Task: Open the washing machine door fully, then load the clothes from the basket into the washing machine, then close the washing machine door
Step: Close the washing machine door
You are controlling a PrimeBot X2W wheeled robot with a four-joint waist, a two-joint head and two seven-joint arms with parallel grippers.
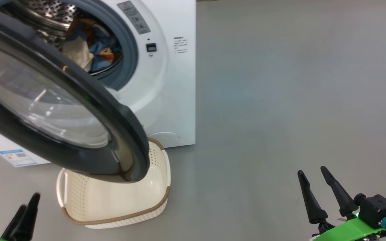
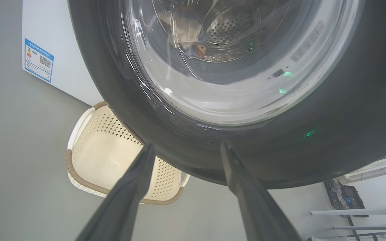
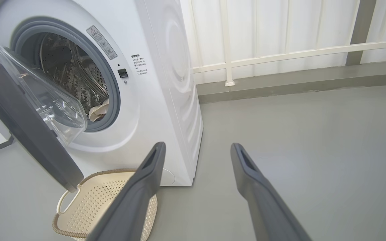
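The washing machine stands at the upper left with its door swung out over the basket. The clothes, one blue and orange, one cream, lie in the steel drum. What I see of the basket's inside is bare. My left gripper is low at the left, open, with nothing between its fingers. In the left wrist view it points up at the door's black rim; I cannot tell if it touches. The right gripper hangs open over bare floor, right of the machine.
Grey floor spreads to the right of the machine. A white railing and wall run behind it. A blue label marks the machine's lower corner. Dark equipment and white bars sit at the left wrist view's lower right.
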